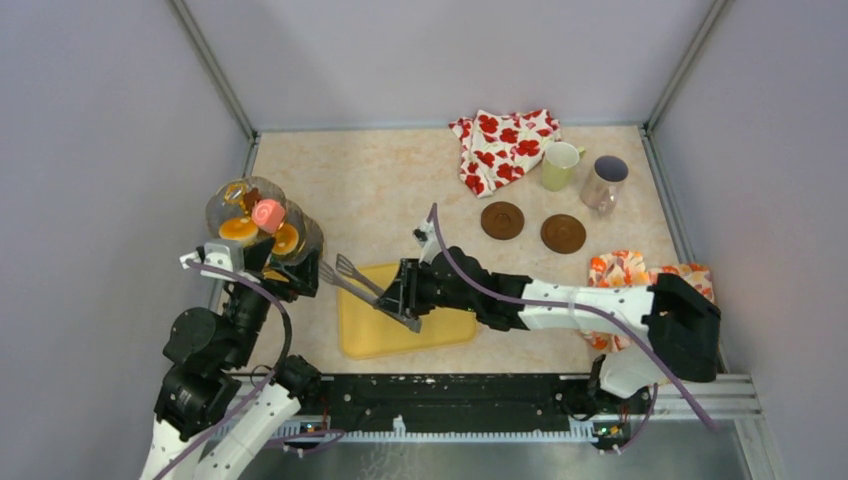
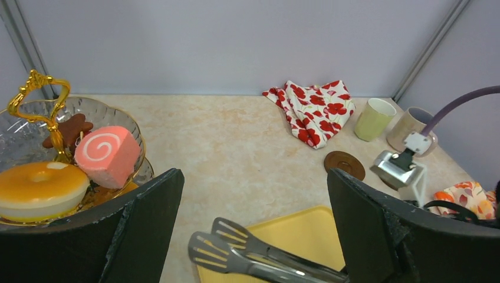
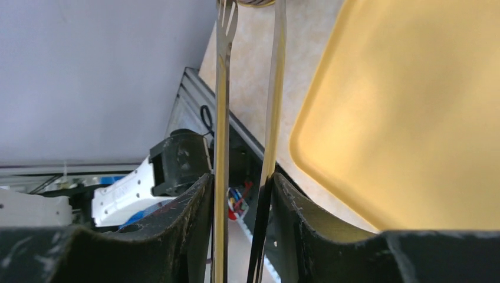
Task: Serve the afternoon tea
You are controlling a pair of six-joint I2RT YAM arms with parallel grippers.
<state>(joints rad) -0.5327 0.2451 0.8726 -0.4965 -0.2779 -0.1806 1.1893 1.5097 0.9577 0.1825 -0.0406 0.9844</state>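
Left gripper point(image 2: 253, 180) is wide open and empty, just beside the glass stand point(image 1: 222, 198) bearing the pink swirl roll point(image 1: 268, 213) and orange tarts point(image 1: 238, 229). Your right gripper point(image 1: 405, 295) is clamped on the tongs point(image 1: 358, 277) over the yellow tray point(image 1: 445, 325). Judged step: lifting sweets with the tongs. You need the tips aimed at one sweet, and your left arm crowds the stand. The pale-yellow mug point(image 1: 559, 165) and greyish mug point(image 1: 604, 182) stand far right, near the coasters point(image 1: 502, 220).

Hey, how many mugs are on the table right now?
2. The yellow mug stands at the far right, beside the red-flowered cloth; the grey mug is just right of it. No others show.
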